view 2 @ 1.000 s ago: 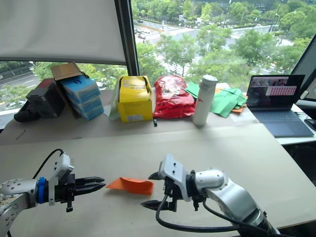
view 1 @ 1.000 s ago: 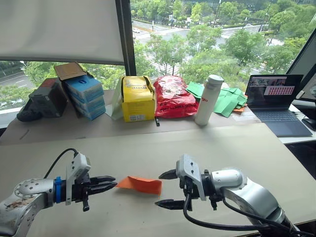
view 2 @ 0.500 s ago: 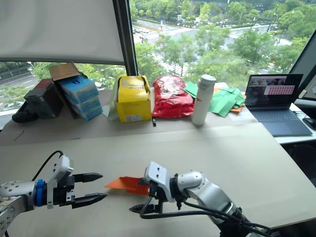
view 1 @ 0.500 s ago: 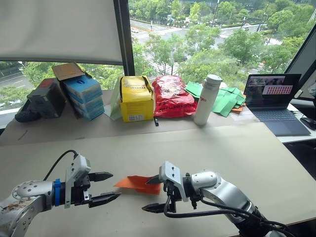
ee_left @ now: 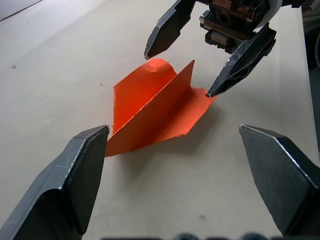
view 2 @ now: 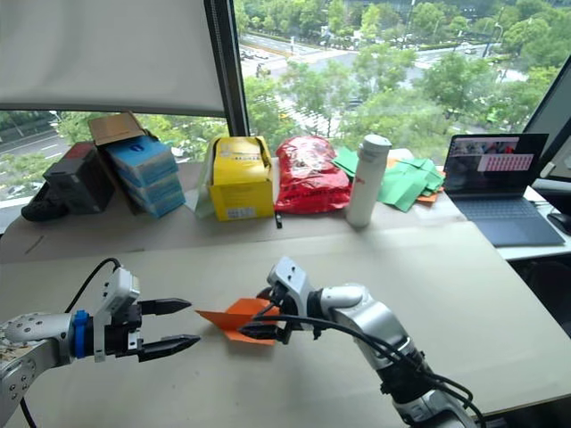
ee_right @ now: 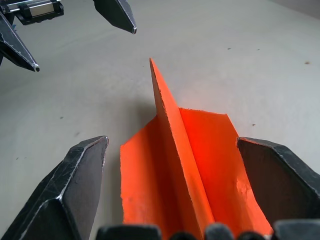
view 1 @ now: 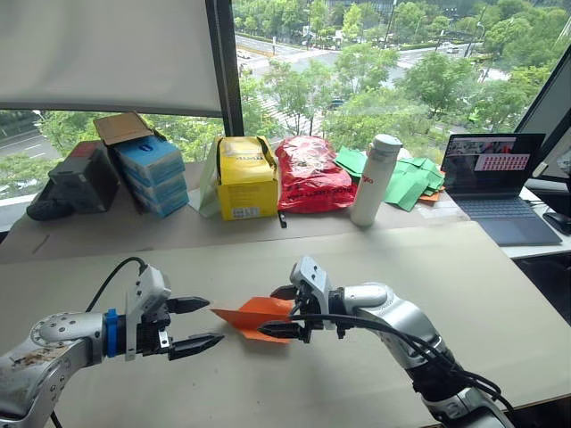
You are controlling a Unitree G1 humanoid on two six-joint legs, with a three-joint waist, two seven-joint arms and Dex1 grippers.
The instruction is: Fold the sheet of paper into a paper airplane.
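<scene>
The orange sheet of paper (view 1: 252,316) lies on the tan table (view 1: 446,267), folded into a pointed wedge with a raised centre ridge (ee_right: 167,125). Its point faces my left gripper (view 1: 214,321), which is open and a short way off the tip without touching it. My right gripper (view 1: 268,312) is open too, one finger on each side of the paper's wide end. In the left wrist view the paper (ee_left: 155,110) sits ahead of my left fingertips (ee_left: 95,137), with the right gripper (ee_left: 178,75) beyond it. Through the right wrist camera, the left gripper (ee_right: 85,49) sits past the point.
Along the window ledge stand blue boxes (view 1: 152,174), a yellow box (view 1: 249,178), a red plastic bag (view 1: 312,174), a white bottle (view 1: 375,178), green paper pieces (view 1: 410,183) and an open laptop (view 1: 495,178) at the far right.
My left gripper has opened and edged closer to the paper's tip. The right gripper has swung left and now straddles the paper's wide end.
</scene>
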